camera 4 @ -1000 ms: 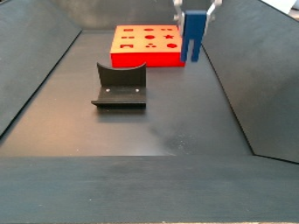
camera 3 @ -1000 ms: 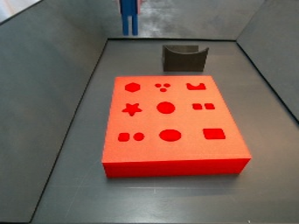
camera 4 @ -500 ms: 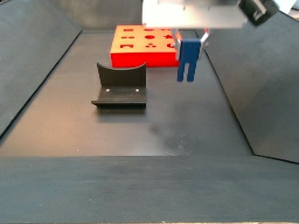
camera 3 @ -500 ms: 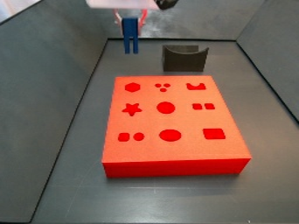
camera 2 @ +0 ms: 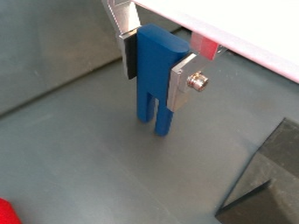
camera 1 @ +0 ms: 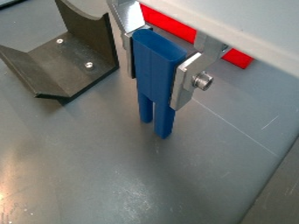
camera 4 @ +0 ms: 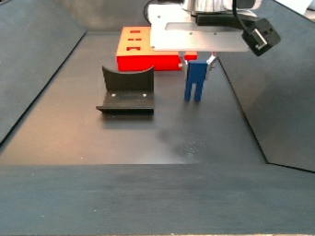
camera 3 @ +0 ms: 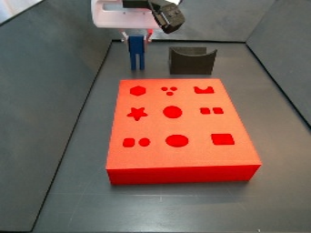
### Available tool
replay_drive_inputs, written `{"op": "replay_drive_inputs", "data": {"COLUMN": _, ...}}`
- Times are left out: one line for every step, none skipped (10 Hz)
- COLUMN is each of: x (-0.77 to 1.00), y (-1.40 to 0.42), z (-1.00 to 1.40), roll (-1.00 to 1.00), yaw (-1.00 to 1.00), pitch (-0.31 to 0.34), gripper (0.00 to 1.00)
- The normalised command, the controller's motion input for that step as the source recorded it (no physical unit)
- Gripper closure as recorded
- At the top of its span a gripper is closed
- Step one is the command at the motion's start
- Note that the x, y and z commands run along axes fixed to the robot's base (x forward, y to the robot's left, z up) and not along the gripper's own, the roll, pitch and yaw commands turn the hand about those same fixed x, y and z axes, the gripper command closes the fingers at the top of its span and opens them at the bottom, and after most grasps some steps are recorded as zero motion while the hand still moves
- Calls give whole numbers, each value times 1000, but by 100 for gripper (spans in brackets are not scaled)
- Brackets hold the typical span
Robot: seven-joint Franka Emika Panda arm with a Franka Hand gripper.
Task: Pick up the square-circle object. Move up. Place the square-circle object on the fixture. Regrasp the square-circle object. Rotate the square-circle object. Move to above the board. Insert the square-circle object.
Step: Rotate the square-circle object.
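My gripper (camera 3: 136, 38) is shut on the square-circle object (camera 3: 136, 55), a small blue block held upright with its two prongs pointing down. Both wrist views show the silver fingers (camera 1: 187, 80) (camera 2: 184, 83) clamping its upper part (camera 1: 153, 70) (camera 2: 155, 74). The block (camera 4: 193, 81) hangs low over the dark floor, beside the fixture (camera 4: 125, 89). Whether the prongs touch the floor I cannot tell. The fixture (camera 3: 191, 60) stands beyond the red board (camera 3: 176, 127), beside the gripper (camera 4: 197, 61).
The fixture's dark bracket (camera 1: 65, 52) stands close to the held block in a wrist view; its edge (camera 2: 268, 175) shows in a wrist view too. Sloping grey walls (camera 3: 49, 64) (camera 4: 277, 101) enclose the floor.
The gripper has come down with the blue block and its body is now mostly in both side views. The block is lower and nearer the floor than before.
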Motion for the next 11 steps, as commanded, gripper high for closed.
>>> {"op": "replay_drive_inputs", "data": {"x": 33, "y": 15, "z": -87, "roll": -219, "yaw": -5, "pitch": -9, "gripper": 100}}
{"op": "replay_drive_inputs", "data": {"x": 33, "y": 15, "z": -87, "roll": -219, "yaw": -5, "pitch": -9, "gripper": 100}}
{"op": "replay_drive_inputs", "data": {"x": 18, "y": 14, "z": -93, "roll": -220, "yaw": -5, "pitch": 2, "gripper": 100}}
{"op": "replay_drive_inputs", "data": {"x": 0, "y": 0, "z": 0, "roll": -220, "yaw": -5, "pitch": 2, "gripper": 0}}
{"op": "replay_drive_inputs", "data": {"x": 0, "y": 8, "z": 1, "roll": -219, "yaw": -2, "pitch": 1, "gripper": 0}}
{"op": "replay_drive_inputs", "data": {"x": 0, "y": 10, "z": 1, "roll": -218, "yaw": -2, "pitch": 1, "gripper": 0}}
{"op": "replay_drive_inputs", "data": {"x": 0, "y": 10, "z": 1, "roll": -218, "yaw": -3, "pitch": 1, "gripper": 0}}
{"op": "replay_drive_inputs", "data": {"x": 0, "y": 10, "z": 1, "roll": -218, "yaw": -3, "pitch": 1, "gripper": 0}}
{"op": "replay_drive_inputs", "data": {"x": 0, "y": 10, "z": 0, "roll": -218, "yaw": -3, "pitch": 2, "gripper": 0}}
{"op": "replay_drive_inputs", "data": {"x": 0, "y": 11, "z": 0, "roll": -218, "yaw": -3, "pitch": 2, "gripper": 0}}
{"op": "replay_drive_inputs", "data": {"x": 0, "y": 11, "z": 0, "roll": -218, "yaw": -3, "pitch": 2, "gripper": 0}}
